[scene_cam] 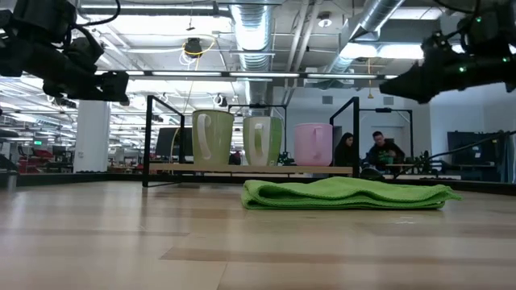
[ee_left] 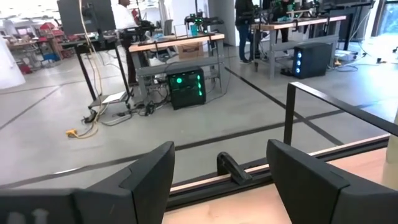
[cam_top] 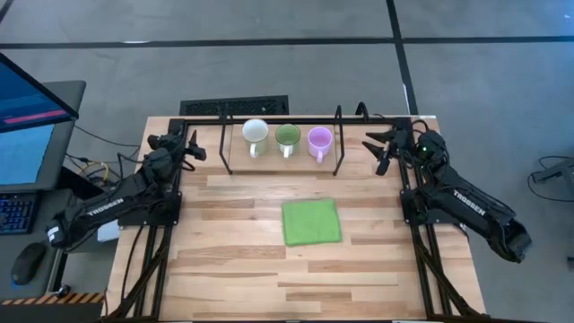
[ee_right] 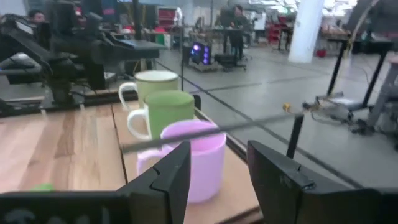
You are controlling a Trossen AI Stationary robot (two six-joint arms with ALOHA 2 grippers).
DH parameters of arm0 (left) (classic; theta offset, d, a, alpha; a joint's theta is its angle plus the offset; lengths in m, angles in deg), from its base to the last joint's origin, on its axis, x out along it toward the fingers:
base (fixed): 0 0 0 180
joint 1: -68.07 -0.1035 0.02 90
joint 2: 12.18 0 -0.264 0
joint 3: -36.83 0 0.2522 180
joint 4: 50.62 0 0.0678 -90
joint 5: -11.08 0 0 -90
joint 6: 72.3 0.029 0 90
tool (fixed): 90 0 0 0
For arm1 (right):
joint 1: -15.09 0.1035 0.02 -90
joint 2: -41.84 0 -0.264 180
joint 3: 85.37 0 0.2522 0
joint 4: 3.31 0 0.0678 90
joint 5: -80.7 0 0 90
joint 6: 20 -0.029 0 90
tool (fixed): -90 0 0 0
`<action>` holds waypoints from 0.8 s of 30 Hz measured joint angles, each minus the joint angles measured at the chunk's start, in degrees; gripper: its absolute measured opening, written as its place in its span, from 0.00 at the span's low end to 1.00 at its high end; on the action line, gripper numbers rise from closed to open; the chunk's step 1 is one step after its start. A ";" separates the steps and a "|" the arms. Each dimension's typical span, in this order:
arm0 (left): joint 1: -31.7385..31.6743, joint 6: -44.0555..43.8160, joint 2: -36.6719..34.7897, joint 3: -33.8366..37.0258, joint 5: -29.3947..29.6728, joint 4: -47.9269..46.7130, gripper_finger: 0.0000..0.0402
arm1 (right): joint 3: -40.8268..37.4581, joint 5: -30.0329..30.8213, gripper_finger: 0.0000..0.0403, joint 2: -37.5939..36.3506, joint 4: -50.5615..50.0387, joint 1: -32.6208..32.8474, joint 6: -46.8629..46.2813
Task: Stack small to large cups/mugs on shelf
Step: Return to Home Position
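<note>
Slatted wood desk [cam_top: 233, 269]: wire-framed shelf [cam_top: 269, 164] sits at the far edge, centred. On the shelf board, one upright row, close but apart, left to right from above: white mug [cam_top: 256, 133], green mug [cam_top: 287, 136], purple mug [cam_top: 319, 139]. Folded green cloth [cam_top: 311, 222] lies flat mid-desk, apart from the shelf.

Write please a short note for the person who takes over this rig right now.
Left gripper: open, empty, beside the left end of the shelf. Right gripper: open, empty, beside its right end.
White mug, green mug and purple mug stand upright in a row on the shelf.
Green cloth lies on the table in front.
Done: all three mugs placed.
Left: bring both arms home.
</note>
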 joint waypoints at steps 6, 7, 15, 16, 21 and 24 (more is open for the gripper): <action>-0.06 0.00 -0.06 0.00 1.02 -0.19 0.61 | -2.23 -0.02 0.44 -6.90 -2.15 -0.87 -1.55; -0.06 -0.02 -0.24 0.00 1.01 -0.41 0.61 | -2.67 -0.05 0.44 -8.18 -2.13 -0.84 -1.99; -0.05 -2.97 -7.26 0.02 1.07 -8.66 0.61 | -5.56 -0.04 0.44 -18.25 -7.43 -0.83 -3.70; -0.06 -3.04 -8.89 0.02 1.06 -10.00 0.61 | -5.56 -0.04 0.44 -19.39 -8.57 -0.83 -3.73; -0.04 -3.32 -17.58 0.02 0.70 -15.38 0.61 | -5.54 -0.02 0.44 -25.07 -13.58 -0.83 -3.72; -0.01 -3.17 -17.01 0.02 0.10 -16.16 0.61 | -5.51 -0.11 0.44 -27.59 -15.78 -0.83 -3.72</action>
